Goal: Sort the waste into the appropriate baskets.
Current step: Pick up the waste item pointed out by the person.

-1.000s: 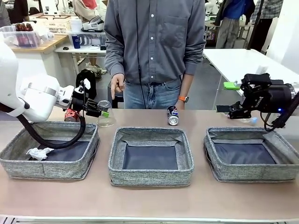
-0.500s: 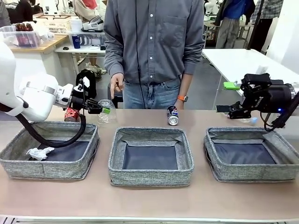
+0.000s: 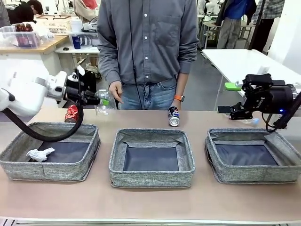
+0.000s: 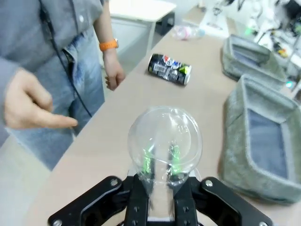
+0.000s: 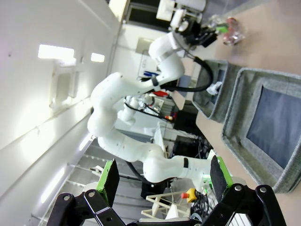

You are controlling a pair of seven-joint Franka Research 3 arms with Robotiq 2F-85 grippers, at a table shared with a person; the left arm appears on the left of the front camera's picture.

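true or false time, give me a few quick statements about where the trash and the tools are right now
1. The left tool is shut on the clear cup. True.
2. The paper wad lies in the middle basket. False: it lies in the left basket.
3. The dark blue can stands upright. False: it lies on its side on the table, behind the middle basket.
4. The right tool is open and holds nothing. True.

The left gripper (image 4: 161, 163) clamps the clear plastic cup (image 4: 164, 134); dark blue soda can (image 4: 169, 69) beyond.
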